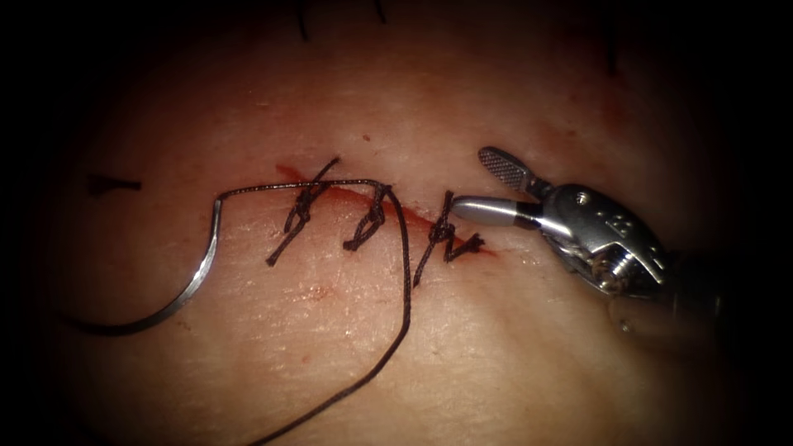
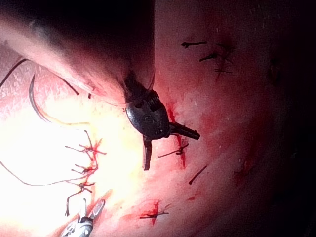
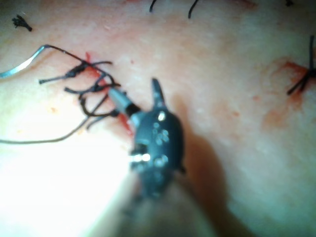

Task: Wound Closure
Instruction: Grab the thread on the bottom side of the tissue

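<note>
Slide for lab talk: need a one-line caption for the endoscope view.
Right tool open, empty, beside three knots; needle lies free on tissue left of the cut, thread trailing.

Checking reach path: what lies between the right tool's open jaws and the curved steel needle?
In the endoscope view, three knotted dark stitches on the cut and the dark thread lie between the right tool and the needle, which rests loose on the tissue.

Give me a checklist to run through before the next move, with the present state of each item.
1. Right end effector open, holding nothing: ok.
2. Left end effector open, holding nothing: ok.
3. Needle lying free on the tissue, left of the cut, not in the tissue: ok.
4. Thread attached to the needle: ok.
5. Three knots along the cut: ok.
6. Knot tightness: cannot tell.
</note>
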Available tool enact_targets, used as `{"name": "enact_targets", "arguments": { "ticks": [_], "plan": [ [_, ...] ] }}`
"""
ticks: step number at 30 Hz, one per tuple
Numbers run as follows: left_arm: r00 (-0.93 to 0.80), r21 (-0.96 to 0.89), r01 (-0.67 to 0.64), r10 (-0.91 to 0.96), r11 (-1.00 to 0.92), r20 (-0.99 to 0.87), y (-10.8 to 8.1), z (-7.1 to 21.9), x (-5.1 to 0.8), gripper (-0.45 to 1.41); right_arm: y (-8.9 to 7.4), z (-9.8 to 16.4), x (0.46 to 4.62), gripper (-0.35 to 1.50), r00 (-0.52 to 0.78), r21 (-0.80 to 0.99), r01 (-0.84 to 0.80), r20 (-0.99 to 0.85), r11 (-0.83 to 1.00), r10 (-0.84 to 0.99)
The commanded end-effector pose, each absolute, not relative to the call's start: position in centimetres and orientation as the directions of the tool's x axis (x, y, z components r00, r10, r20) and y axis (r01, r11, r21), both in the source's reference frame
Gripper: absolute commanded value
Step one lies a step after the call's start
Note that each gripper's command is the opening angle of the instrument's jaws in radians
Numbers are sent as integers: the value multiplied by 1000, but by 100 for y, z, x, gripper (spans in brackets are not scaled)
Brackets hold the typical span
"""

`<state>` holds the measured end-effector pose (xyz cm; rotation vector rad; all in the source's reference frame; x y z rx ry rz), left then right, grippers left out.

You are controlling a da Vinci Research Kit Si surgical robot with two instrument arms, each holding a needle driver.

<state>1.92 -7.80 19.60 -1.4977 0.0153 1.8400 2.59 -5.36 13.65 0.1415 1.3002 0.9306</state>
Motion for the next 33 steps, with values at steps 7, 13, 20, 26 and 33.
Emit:
{"name": "enact_targets", "arguments": {
  "ticks": [7,13,20,26,33],
  "plan": [
    [-137,-497,-459,611,-737,-779,-835,1966,123,108,-541,1371,253,143,-25,571,-510,-758,643,652],
    [-182,-446,-447,567,-775,-803,-879,1986,56,114,-546,1372,251,143,-22,569,-510,-759,645,651],
    [-260,-348,-460,499,-817,-827,-935,2017,-25,111,-546,1370,247,145,-10,560,-508,-763,654,646],
    [-288,-345,-395,471,-851,-833,-960,2036,-75,108,-546,1369,242,145,-7,561,-506,-762,655,647],
    [-315,-362,-306,452,-881,-835,-980,2047,-87,106,-545,1367,231,145,-6,556,-523,-761,646,649]
  ]
}}
